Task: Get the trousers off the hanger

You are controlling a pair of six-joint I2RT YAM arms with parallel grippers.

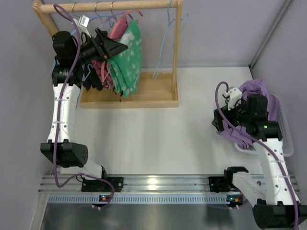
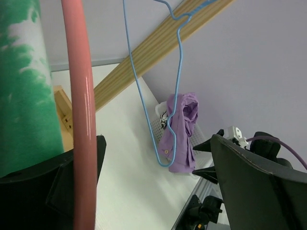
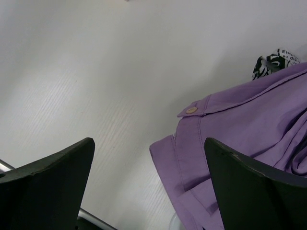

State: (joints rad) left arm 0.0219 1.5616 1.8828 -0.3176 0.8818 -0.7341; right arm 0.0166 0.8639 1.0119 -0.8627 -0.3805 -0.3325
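The bright green trousers [image 1: 128, 55] with whitish blotches hang on the salmon-pink hanger [image 1: 123, 19] on the wooden rack. My left gripper [image 1: 119, 48] is raised against their left side, jaws open. In the left wrist view the hanger's pink bar [image 2: 79, 120] runs top to bottom just in front of my left finger [image 2: 43, 191], with the green trousers [image 2: 21, 96] to its left. The left gripper [image 2: 158, 191] holds nothing. My right gripper [image 1: 221, 123] is open and empty at the far right, over the edge of a purple cloth [image 3: 240, 124].
The wooden rack [image 1: 129, 98] also holds a pink-and-black garment [image 1: 98, 72] and empty light blue hangers [image 1: 165, 48]; one shows in the left wrist view [image 2: 177, 86]. A white basket [image 1: 288, 139] at the right holds the purple cloth [image 1: 259, 91].
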